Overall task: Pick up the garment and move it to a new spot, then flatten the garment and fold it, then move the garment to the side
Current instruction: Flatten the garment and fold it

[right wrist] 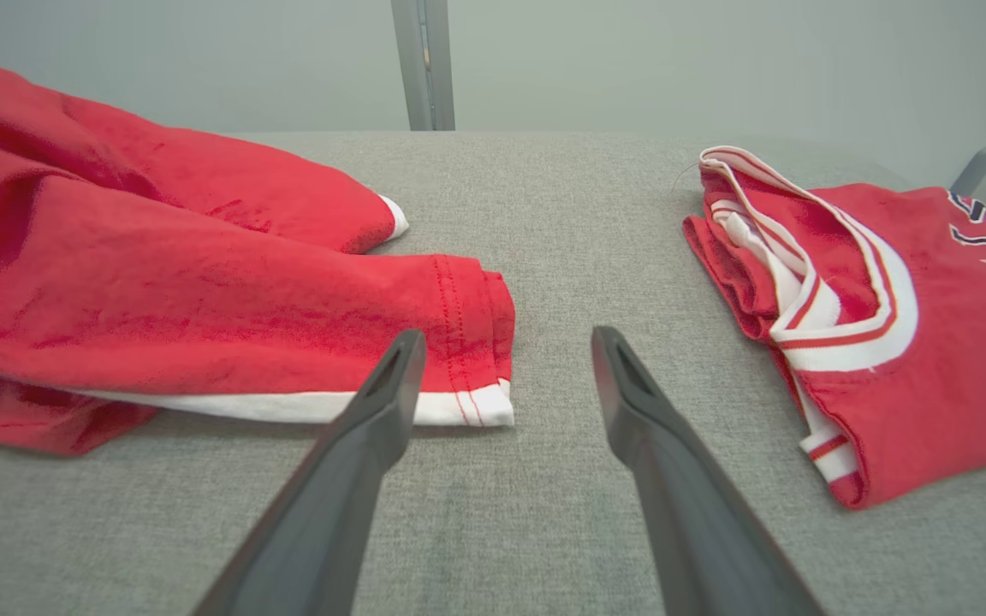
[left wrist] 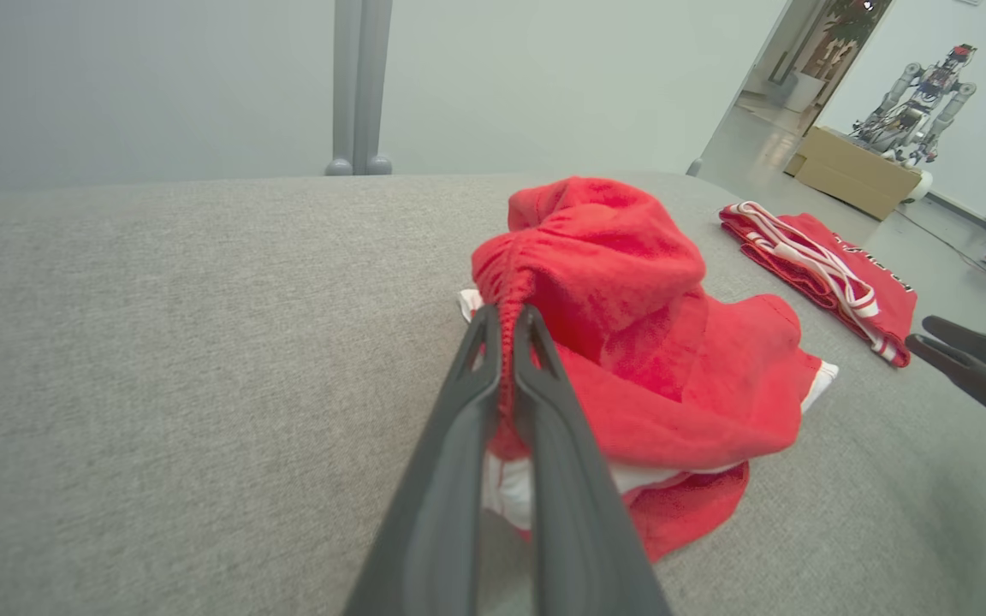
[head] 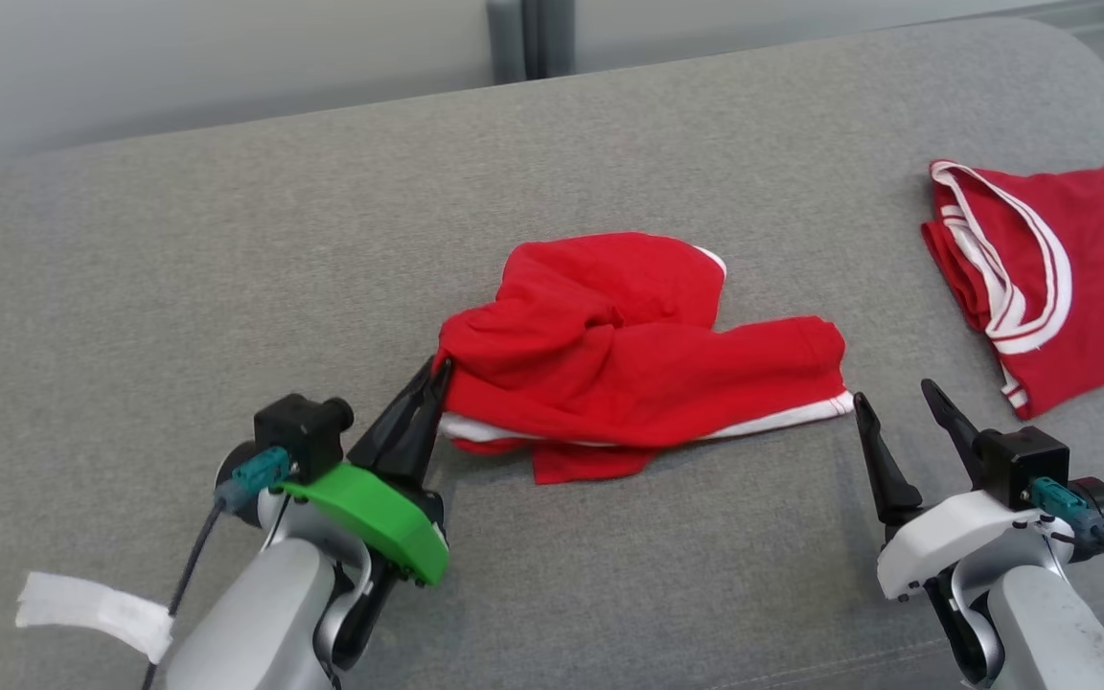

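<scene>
Left gripper (head: 437,372): fingers pressed together on the gathered left edge of the garment (head: 629,355), raised above the grey cushion (head: 226,268); the left wrist view shows red cloth bunched between the tips.
Left hold: it seems to take in several layers, so a slow lift would show whether the whole bundle follows.
Garment: red with white trim, crumpled in a heap at the middle of the cushion, not yet flat.
Right hem corner (right wrist: 476,402): white-banded, lying flat at the garment's right end.
Right gripper (head: 892,393): fingers spread, holding nothing, one tip just beside that hem corner.
Right approach: it probably needs to shift left and close on the corner, so both ends rise together.
Folded jersey (head: 1069,287): well apart to the right; the carry should steer clear of it.
</scene>
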`<state>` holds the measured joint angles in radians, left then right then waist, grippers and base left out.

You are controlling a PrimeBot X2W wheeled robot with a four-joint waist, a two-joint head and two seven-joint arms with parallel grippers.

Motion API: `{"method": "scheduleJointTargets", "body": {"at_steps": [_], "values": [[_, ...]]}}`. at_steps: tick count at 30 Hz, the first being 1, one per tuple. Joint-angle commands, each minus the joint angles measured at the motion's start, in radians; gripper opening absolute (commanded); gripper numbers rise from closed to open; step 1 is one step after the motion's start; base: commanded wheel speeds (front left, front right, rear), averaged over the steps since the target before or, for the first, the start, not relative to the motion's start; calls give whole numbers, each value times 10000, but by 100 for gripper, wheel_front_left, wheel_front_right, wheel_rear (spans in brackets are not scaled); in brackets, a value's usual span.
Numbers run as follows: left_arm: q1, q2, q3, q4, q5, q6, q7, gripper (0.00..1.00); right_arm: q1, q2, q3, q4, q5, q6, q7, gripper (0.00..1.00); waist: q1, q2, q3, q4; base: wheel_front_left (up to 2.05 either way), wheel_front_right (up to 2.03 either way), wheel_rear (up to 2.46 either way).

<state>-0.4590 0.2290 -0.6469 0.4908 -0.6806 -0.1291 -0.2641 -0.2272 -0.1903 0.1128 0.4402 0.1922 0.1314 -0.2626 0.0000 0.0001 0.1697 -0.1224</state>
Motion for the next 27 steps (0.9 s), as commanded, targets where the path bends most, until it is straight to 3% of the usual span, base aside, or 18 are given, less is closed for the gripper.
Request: {"method": "scheduleJointTargets", "body": {"at_steps": [1,7,12,19,27], "values": [[347,-52,92,-160,155,-19,6,0,185,39,-53,-7,121,-17,-24,100,0,-1,-489,796,0,0,0],[1588,-11,880,-1319,767,-9,4,0,435,241,-88,33,88,-17,-24,100,0,-1,-706,1791,0,0,0],[1872,185,924,-1847,988,-8,4,0,265,316,19,69,115,-17,-24,100,0,-1,-565,2058,0,0,0],[897,106,1218,-972,1091,271,203,0,-50,313,416,148,156,-17,-25,100,0,-1,-246,1534,0,0,0],[-500,5,1333,1507,1206,795,982,0,-363,339,622,126,153,-17,-24,100,0,-1,157,247,0,0,0]]}}
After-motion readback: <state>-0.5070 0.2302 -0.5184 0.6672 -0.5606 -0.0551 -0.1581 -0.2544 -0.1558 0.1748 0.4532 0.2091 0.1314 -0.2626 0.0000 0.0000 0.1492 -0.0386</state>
